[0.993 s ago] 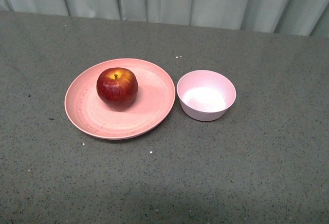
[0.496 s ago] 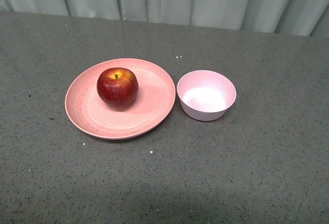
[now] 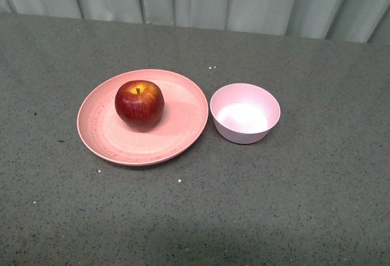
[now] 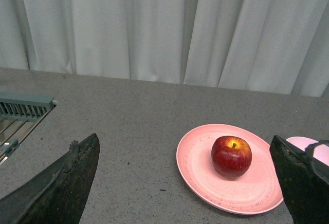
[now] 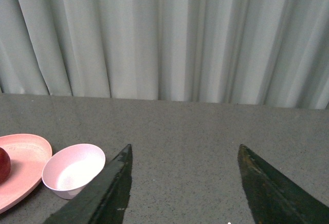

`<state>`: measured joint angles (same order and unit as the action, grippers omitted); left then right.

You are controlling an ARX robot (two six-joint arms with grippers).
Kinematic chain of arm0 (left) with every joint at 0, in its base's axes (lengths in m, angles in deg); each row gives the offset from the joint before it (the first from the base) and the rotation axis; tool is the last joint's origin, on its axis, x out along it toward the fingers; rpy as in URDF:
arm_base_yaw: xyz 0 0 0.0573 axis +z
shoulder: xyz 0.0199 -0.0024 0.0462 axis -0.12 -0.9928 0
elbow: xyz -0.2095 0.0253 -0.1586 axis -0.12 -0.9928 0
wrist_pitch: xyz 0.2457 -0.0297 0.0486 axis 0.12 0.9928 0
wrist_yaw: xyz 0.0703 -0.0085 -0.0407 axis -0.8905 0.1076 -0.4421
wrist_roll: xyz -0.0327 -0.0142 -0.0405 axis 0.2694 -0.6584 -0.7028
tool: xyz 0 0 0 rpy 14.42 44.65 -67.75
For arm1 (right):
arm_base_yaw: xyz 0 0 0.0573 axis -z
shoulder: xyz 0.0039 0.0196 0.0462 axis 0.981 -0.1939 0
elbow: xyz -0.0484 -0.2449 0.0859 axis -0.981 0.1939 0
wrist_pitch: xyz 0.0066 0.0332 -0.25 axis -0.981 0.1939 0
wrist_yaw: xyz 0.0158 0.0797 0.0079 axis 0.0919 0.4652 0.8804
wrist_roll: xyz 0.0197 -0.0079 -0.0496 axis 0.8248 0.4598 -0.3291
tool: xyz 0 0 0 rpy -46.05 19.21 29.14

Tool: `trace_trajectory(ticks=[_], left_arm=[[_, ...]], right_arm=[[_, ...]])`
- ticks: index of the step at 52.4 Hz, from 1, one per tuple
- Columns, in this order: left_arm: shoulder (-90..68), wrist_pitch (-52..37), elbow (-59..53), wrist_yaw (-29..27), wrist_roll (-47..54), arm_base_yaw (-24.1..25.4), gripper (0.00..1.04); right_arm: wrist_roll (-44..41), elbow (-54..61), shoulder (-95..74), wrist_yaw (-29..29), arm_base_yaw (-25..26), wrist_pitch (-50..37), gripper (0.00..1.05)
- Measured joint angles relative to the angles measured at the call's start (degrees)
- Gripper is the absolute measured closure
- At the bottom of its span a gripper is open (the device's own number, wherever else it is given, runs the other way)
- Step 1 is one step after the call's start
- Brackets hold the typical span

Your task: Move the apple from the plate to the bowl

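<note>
A glossy dark red apple (image 3: 139,104) with a yellow patch at its stem sits upright on the salmon-pink plate (image 3: 103,133), left of the plate's centre. Just right of the plate stands the small pale pink bowl (image 3: 245,112), with nothing in it. Neither arm shows in the front view. In the left wrist view my left gripper (image 4: 185,144) is open, well short of the apple (image 4: 231,155) and the plate (image 4: 198,165). My right gripper (image 5: 184,149) is open over bare table, with the bowl (image 5: 73,169) and the plate's edge (image 5: 23,162) off to one side.
The grey speckled table (image 3: 292,199) runs back to a pale curtain (image 3: 244,0). A grey slatted rack (image 4: 23,106) shows at the table's edge in the left wrist view.
</note>
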<state>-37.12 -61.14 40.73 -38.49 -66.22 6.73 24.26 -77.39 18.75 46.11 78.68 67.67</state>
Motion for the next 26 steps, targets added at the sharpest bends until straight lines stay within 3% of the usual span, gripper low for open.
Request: trace_trajectory(ticks=[6,12,17,20,26], left_arm=[[0.00,0.00,0.00,0.00,0.00,0.00,0.07],[0.00,0.00,0.00,0.00,0.00,0.00,0.07],[-4.96,4.09,1.55,-13.88,-0.59,-4.00,0.07],[-9.62,2.99,1.70,-18.78,-1.09,-4.92,0.07],[-22.58,-7.06,2.45,-17.75,-2.73,-4.46,0.07]], right_arm=[[0.07,0.00,0.00,0.00,0.00,0.00,0.08],[0.07,0.00,0.00,0.00,0.00,0.00,0.10],[0.07,0.00,0.00,0.00,0.00,0.00,0.09],[0.07,0.00,0.02,-0.09,0.00,0.00,0.09],[0.07,0.00,0.02,0.02,0.02,0.00,0.09]])
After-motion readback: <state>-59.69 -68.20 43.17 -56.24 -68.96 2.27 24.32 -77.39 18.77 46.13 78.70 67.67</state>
